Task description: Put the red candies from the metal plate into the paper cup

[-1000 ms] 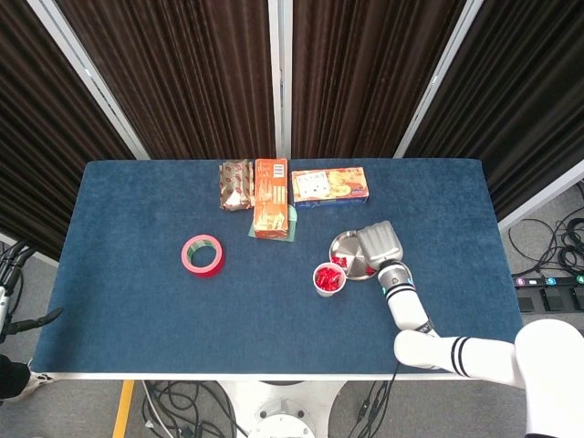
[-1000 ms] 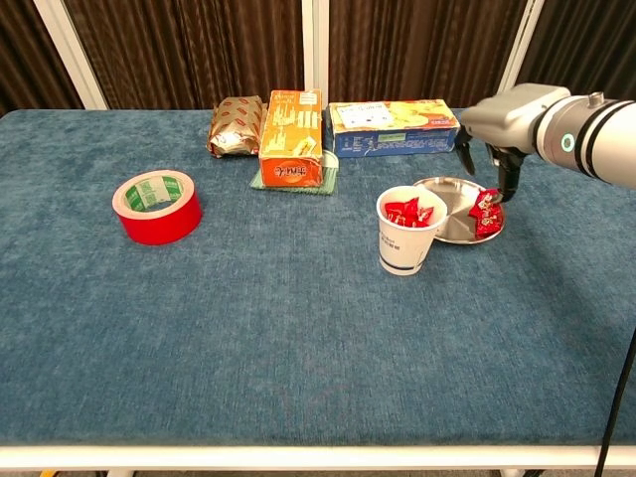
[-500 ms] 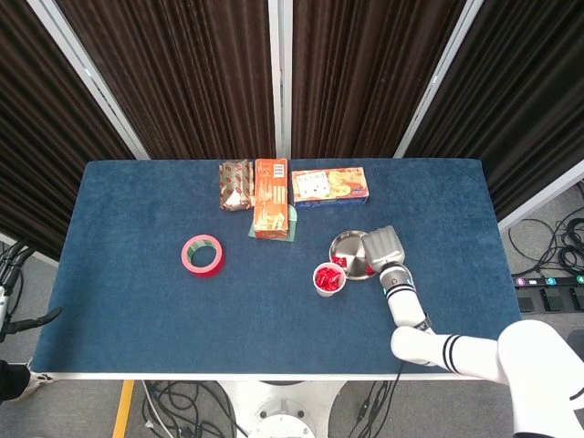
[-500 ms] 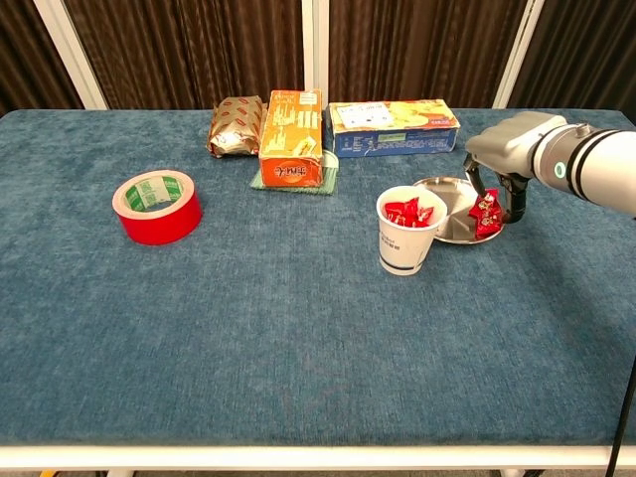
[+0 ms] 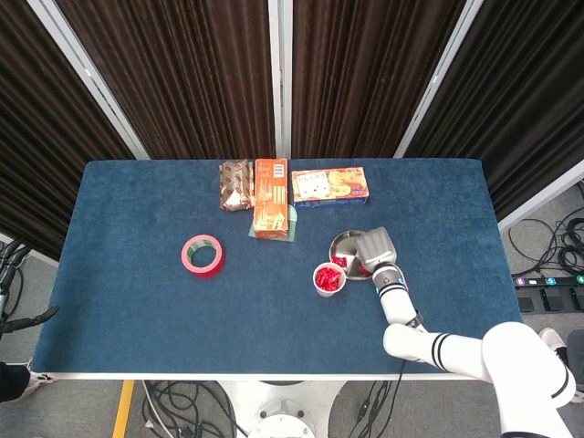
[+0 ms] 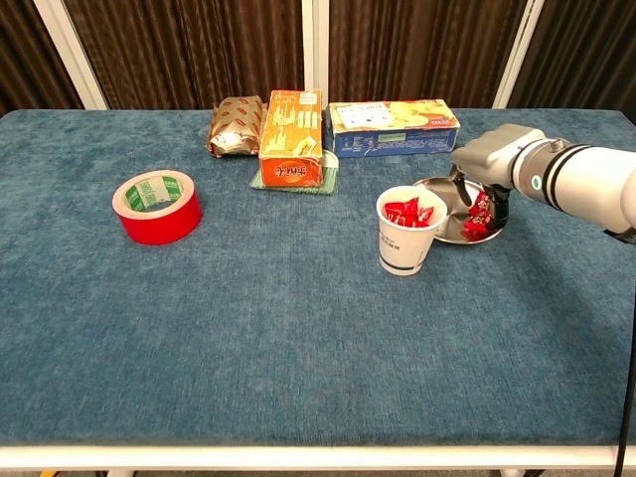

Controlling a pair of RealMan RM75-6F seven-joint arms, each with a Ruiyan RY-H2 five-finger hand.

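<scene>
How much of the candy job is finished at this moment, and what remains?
Partly done: the paper cup already holds several red candies. In hand: the right hand is down at the metal plate, its fingers at the candy lying there; whether it grips that one cannot be told. Left: carrying that candy to the cup. The left hand is off the table, at the left edge of the head view.

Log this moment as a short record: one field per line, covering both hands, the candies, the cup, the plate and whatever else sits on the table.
right hand: over the metal plate, fingers down at the red candies; grasp not clear
left hand: off the table, at the left edge of the head view
red candies: some on the plate's right side
paper cup: upright, left of the plate, red candies already inside
metal plate: on the blue table, right of centre
tape roll: red, lying flat, left side
orange box: at the back, on a green pad
biscuit box: at the back, right of the orange box
brown packet: at the back, left of the orange box
</scene>
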